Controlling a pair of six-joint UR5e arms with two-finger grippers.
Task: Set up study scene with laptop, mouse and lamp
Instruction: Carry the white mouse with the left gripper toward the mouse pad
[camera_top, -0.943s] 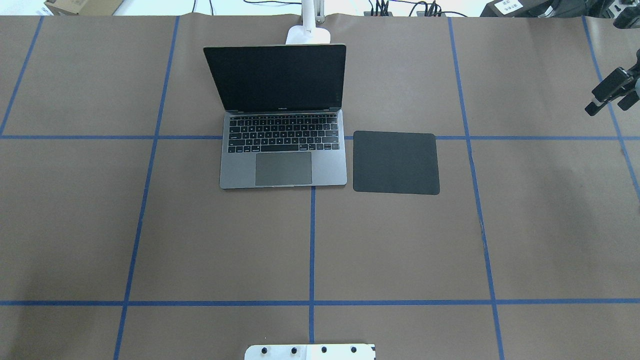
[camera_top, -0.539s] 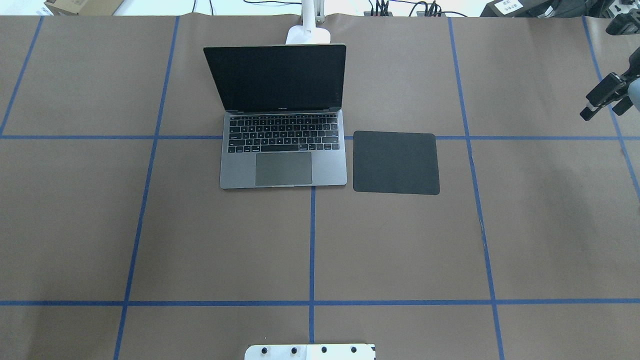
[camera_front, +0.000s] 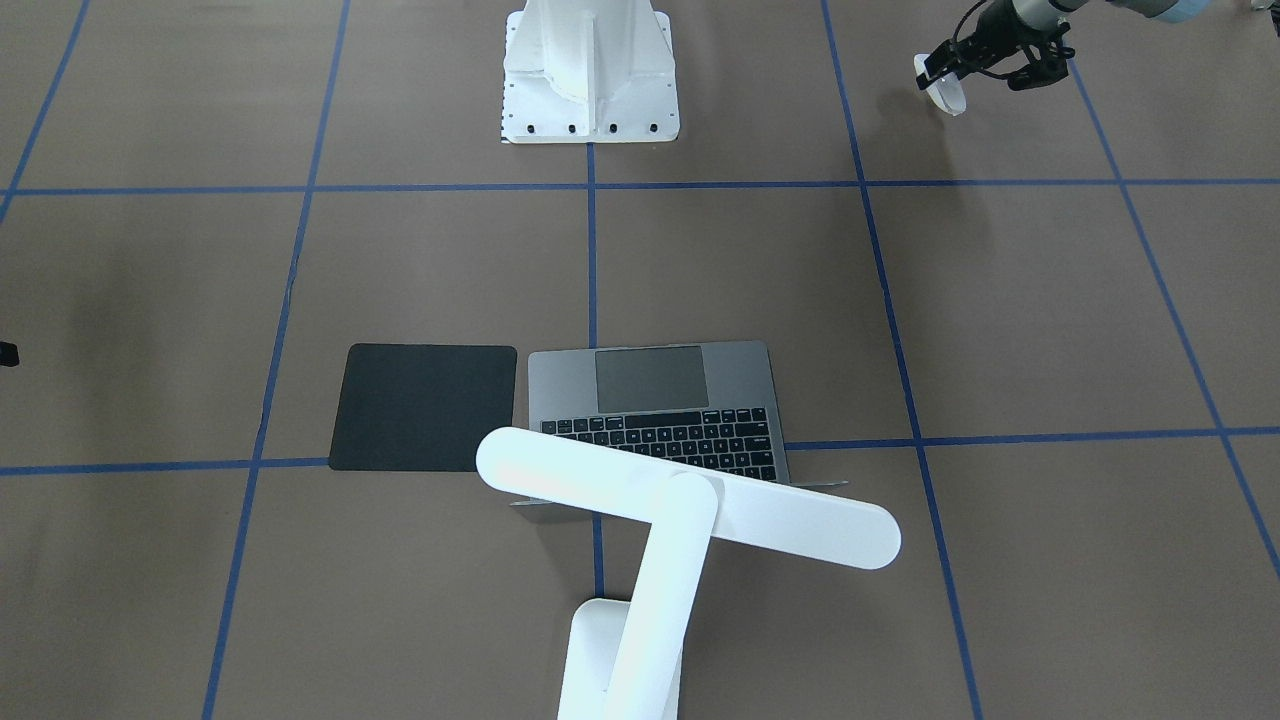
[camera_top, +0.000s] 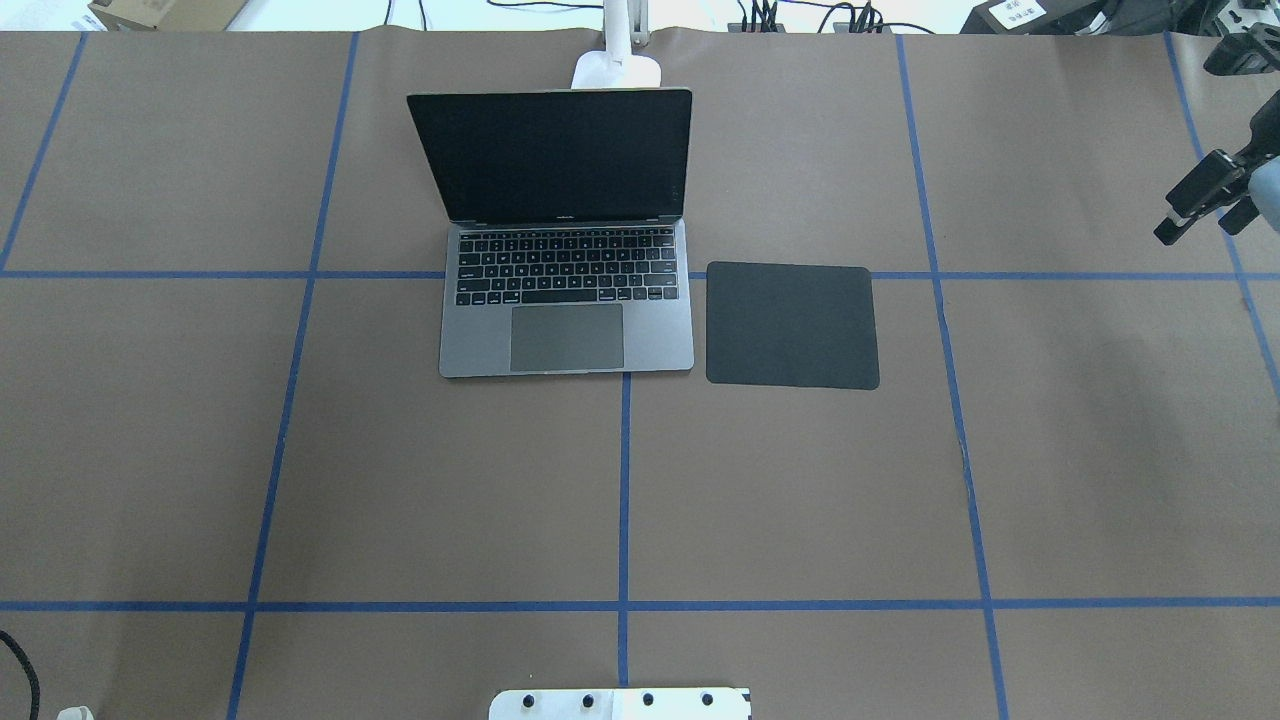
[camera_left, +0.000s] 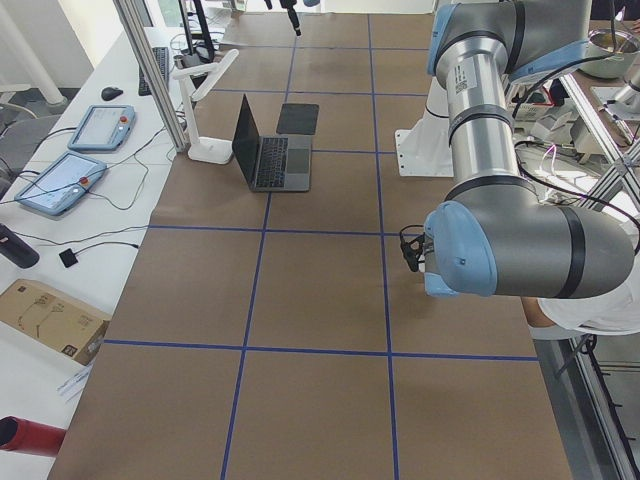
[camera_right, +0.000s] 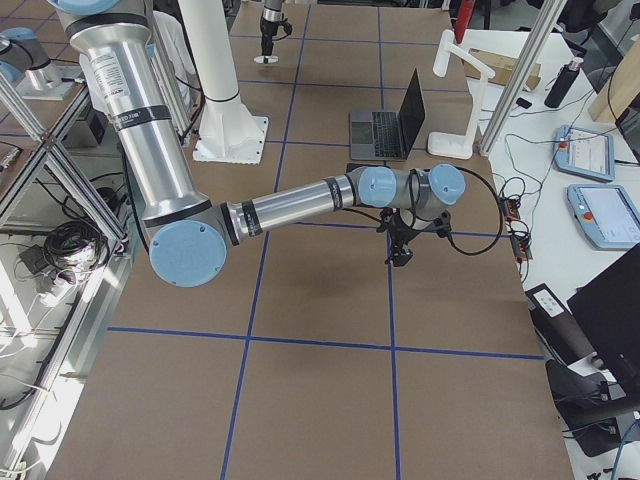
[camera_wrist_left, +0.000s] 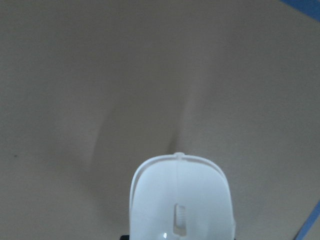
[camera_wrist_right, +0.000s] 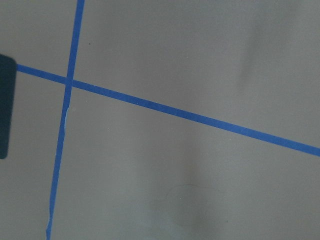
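The grey laptop (camera_top: 566, 338) stands open with a dark screen, mid-table toward the far side, and also shows in the front-facing view (camera_front: 650, 385). Behind it rises the white lamp (camera_front: 690, 510), its bar head hanging over the laptop's hinge. Only the lamp's base (camera_top: 617, 70) shows in the overhead view. My left gripper (camera_front: 968, 68) is shut on the white mouse (camera_front: 945, 90), holding it just above the paper near the robot's side. The mouse (camera_wrist_left: 182, 200) fills the bottom of the left wrist view. My right gripper (camera_top: 1203, 212) hovers open and empty at the table's right edge.
A thin black square mat (camera_top: 792, 325) lies right beside the laptop. The white bolted pedestal (camera_front: 590, 70) stands at the robot's edge. Brown paper with blue tape lines (camera_top: 623, 480) covers the table. Cables and tablets (camera_left: 70, 170) lie beyond the far edge.
The right gripper has drifted a little left in the overhead view. A black cable and a white bit have come in at that view's bottom-left corner.
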